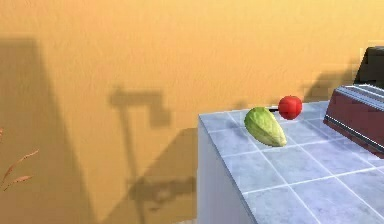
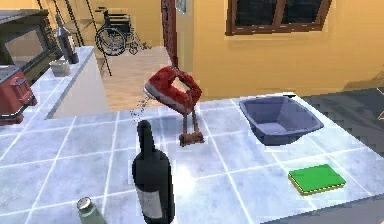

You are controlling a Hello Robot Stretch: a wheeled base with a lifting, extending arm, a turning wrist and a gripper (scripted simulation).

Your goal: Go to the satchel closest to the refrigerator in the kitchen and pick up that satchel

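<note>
A red satchel [image 2: 170, 90] with a dark flap shows in the arm side view at the far edge of a grey tiled countertop [image 2: 240, 165]. It sits tilted atop a thin dark post with a small brown foot [image 2: 190, 138]. I cannot tell whether it rests on the counter or hangs clear of it.
A dark wine bottle [image 2: 152, 178] stands near the front, with a grey basin [image 2: 280, 120] and a green sponge [image 2: 317, 179] at the right. A toaster [image 2: 12, 95] and microwave [image 2: 25, 40] stand left; a wheelchair [image 2: 118, 30] is beyond. A lettuce [image 1: 265, 127] and a red apple [image 1: 290, 106] lie on the counter.
</note>
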